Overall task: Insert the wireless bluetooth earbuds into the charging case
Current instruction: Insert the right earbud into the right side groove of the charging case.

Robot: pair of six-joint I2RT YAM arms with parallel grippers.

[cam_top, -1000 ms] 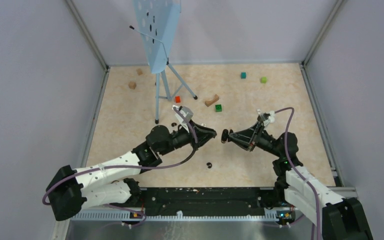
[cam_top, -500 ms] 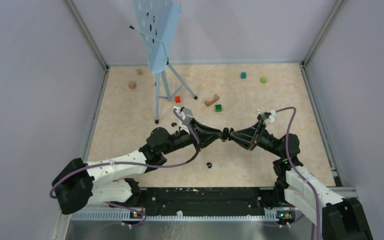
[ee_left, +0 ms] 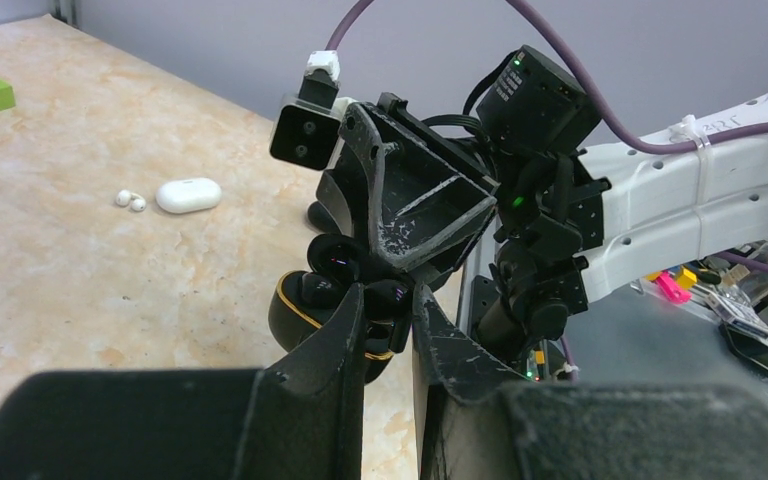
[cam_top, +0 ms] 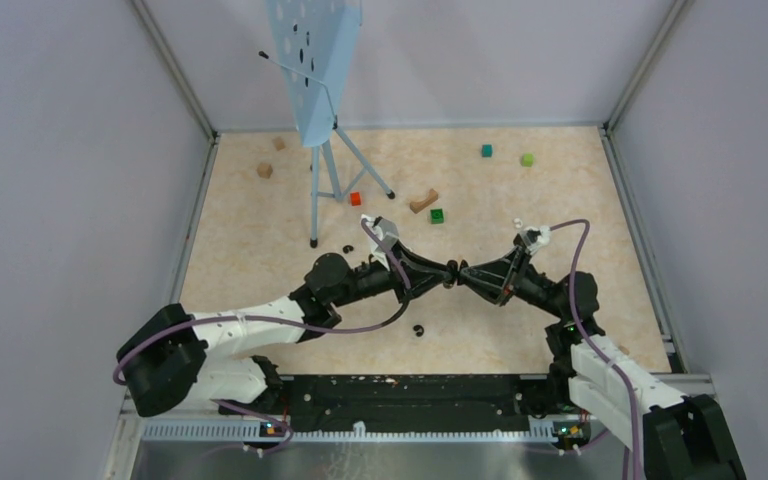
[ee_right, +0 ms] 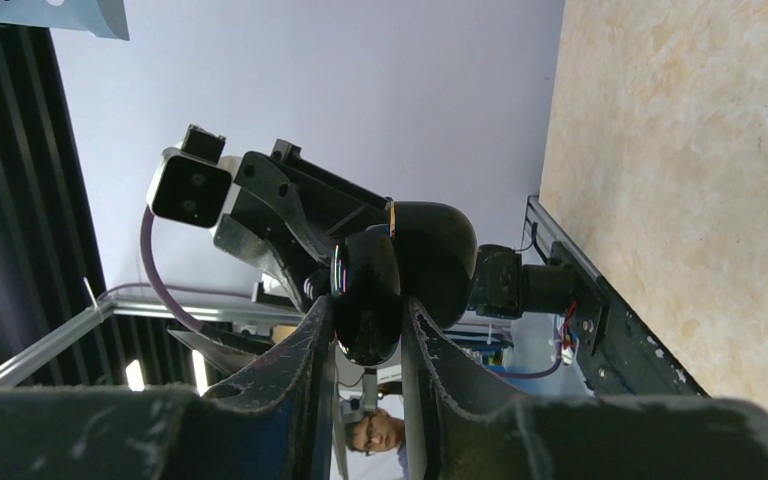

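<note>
My right gripper (cam_top: 459, 273) is shut on an open black charging case with a gold rim (ee_left: 298, 312), held in the air over the table's middle. In the right wrist view, my right gripper (ee_right: 365, 312) has its fingers clamped on the case's glossy shell (ee_right: 368, 290). My left gripper (cam_top: 445, 277) meets it tip to tip and is shut on a glossy black earbud (ee_left: 396, 299) at the case's opening. Another black earbud (cam_top: 419, 329) lies on the table below, and a small black piece (cam_top: 346, 247) lies near the left wrist. A white earbud pair (ee_left: 130, 201) lies beside a closed white case (ee_left: 188, 195).
A blue perforated stand (cam_top: 315, 70) on a tripod stands at the back left. Scattered blocks: red cube (cam_top: 355, 198), dark green cube (cam_top: 437, 215), teal cube (cam_top: 486, 150), light green cube (cam_top: 527, 159), wooden arch (cam_top: 423, 202), wooden blocks (cam_top: 264, 170). Grey walls enclose the table.
My left gripper has moved right and closed the gap to the right gripper. Its tips now meet the held case. The right gripper has barely moved.
</note>
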